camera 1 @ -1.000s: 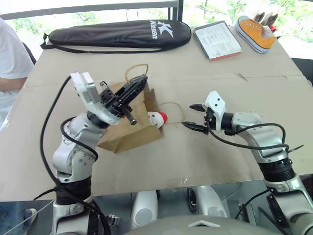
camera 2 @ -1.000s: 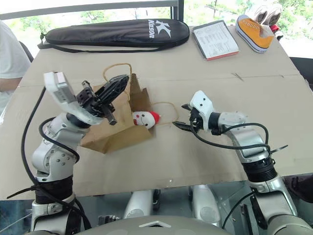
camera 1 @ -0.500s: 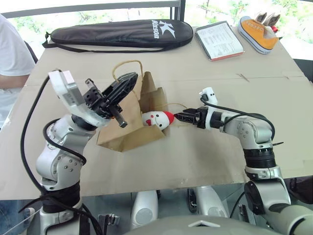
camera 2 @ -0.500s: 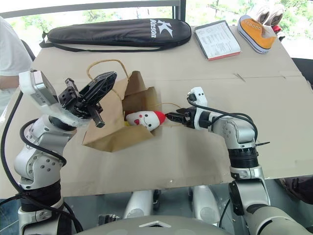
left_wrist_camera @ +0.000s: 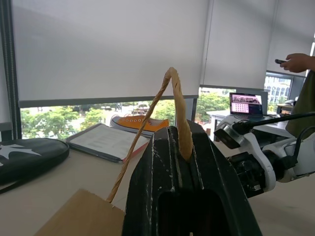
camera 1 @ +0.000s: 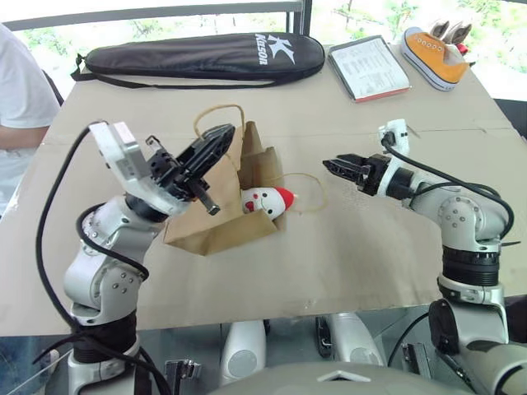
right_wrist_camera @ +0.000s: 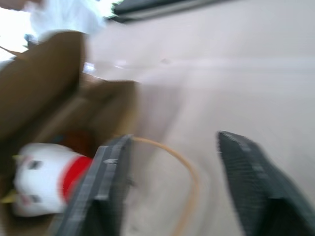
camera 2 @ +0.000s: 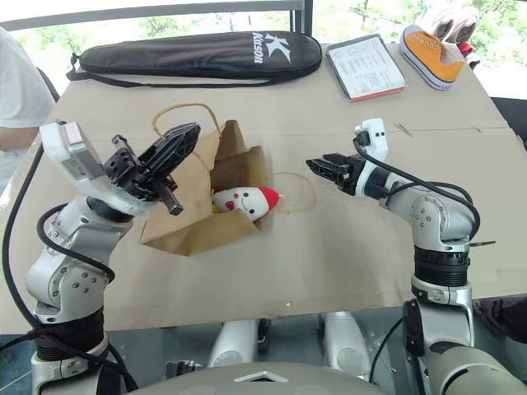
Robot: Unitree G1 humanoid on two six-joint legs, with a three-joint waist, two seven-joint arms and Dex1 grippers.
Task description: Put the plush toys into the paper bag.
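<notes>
Plush toys first: you have the white plush toy, red at one end with a small face, lying half in the mouth of the paper bag, its red end poking out toward the right side of the table. In your right wrist view something dark brownish sits deeper in the bag behind it, too blurred to name. Your paper bag lies on its side near the middle of the table, mouth facing right and pulled partly open. Your left gripper is clamped tight on the bag's upper loop handle; your left wrist view shows that twisted paper cord pinched between the two black fingers and arching above them, while the bag still rests on the tabletop. The bag's other loop handle lies flat on the table just right of the toy. Your right gripper hangs above the table to the right of that loose handle, apart from both toy and bag, pointing left toward them with its fingers spread and nothing between them. Along the far edge you see a long black racket case, a tablet and an orange sneaker. A person in a white shirt sits at the left edge.
</notes>
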